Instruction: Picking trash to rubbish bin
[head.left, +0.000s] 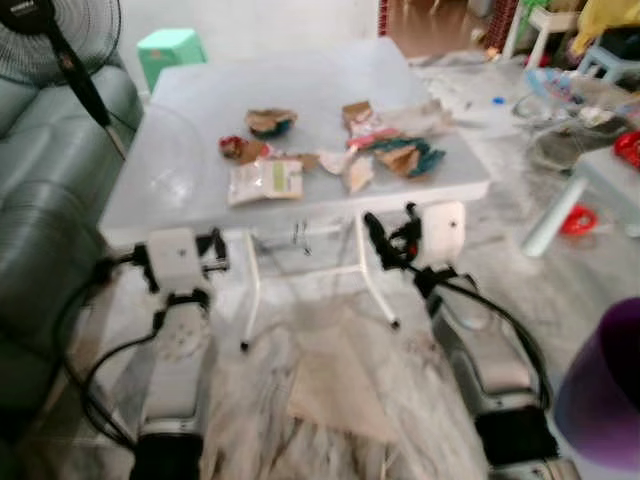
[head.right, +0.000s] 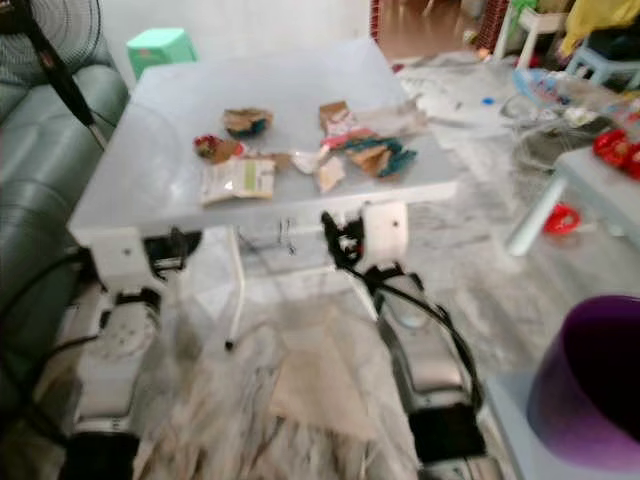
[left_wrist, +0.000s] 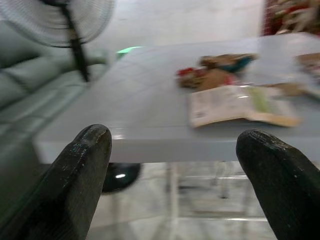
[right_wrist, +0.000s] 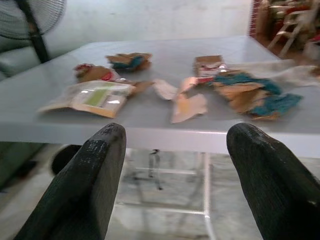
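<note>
Right gripper (head.left: 390, 235) open, empty, higher than near edge of white folding table (head.left: 180, 190). Torn wrappers (right_wrist: 240, 92) just beyond, ahead (nearer this arm). Left gripper (left_wrist: 175, 175) also open; flat pale packet (left_wrist: 240, 104) ahead, long axis crosswise. Purple bin (head.right: 590, 385) at right.

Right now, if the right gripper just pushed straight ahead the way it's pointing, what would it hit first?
Possibly the torn wrappers on the white table. The right gripper, fingers open, sits just below table height, so it may slip under the top instead; depth is unclear.
</note>
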